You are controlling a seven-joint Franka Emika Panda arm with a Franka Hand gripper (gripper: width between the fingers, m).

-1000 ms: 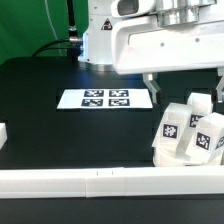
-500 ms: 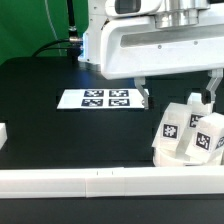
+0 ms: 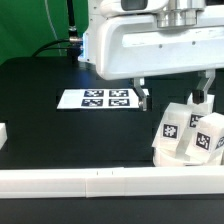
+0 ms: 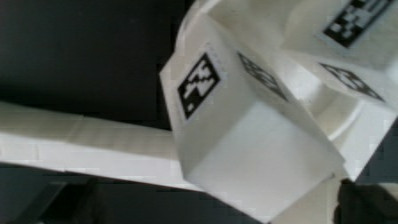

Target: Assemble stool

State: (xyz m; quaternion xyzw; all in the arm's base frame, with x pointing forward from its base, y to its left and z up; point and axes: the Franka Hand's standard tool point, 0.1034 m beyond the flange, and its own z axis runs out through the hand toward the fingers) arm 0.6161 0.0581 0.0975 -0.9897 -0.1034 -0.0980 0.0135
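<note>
Exterior view: nearest, the long white border rail [image 3: 100, 182] edges the black table [image 3: 60, 135]. Behind it at the exterior view's right huddle the stool parts [image 3: 190, 133]; above them the gripper [image 3: 172, 95] hangs wide, holding nothing. Farther back lies the marker board [image 3: 98, 98], open tabletop around it.

The stool parts [image 3: 190, 135] sit bunched together at the lower right of the exterior view. The marker board [image 3: 97, 98] lies flat in the middle, well apart. A long rail [image 3: 100, 180] runs along the bottom, in front of both.
</note>
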